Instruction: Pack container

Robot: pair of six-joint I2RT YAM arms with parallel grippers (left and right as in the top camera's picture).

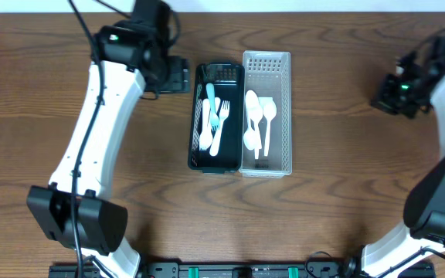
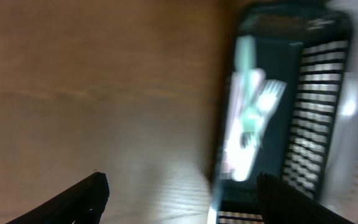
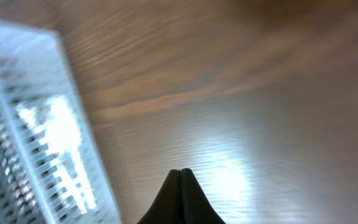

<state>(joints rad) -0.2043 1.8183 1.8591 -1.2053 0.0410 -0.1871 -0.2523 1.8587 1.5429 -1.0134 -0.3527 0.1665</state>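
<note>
A black slotted container (image 1: 194,116) stands at the table's middle and holds white forks and a pale teal utensil (image 1: 211,100). A white slotted container (image 1: 284,116) stands touching its right side and holds white spoons (image 1: 257,116). My left gripper (image 1: 178,76) is open and empty just left of the black container's far end; in the left wrist view (image 2: 182,186) the black container (image 2: 316,93) and forks (image 2: 253,118) show blurred. My right gripper (image 1: 385,96) is shut and empty at the far right; the right wrist view (image 3: 180,171) shows the white container (image 3: 36,143).
The brown wooden table (image 1: 346,193) extends on all sides of the two containers. The arm bases stand at the front edge, left (image 1: 76,224) and right (image 1: 431,208).
</note>
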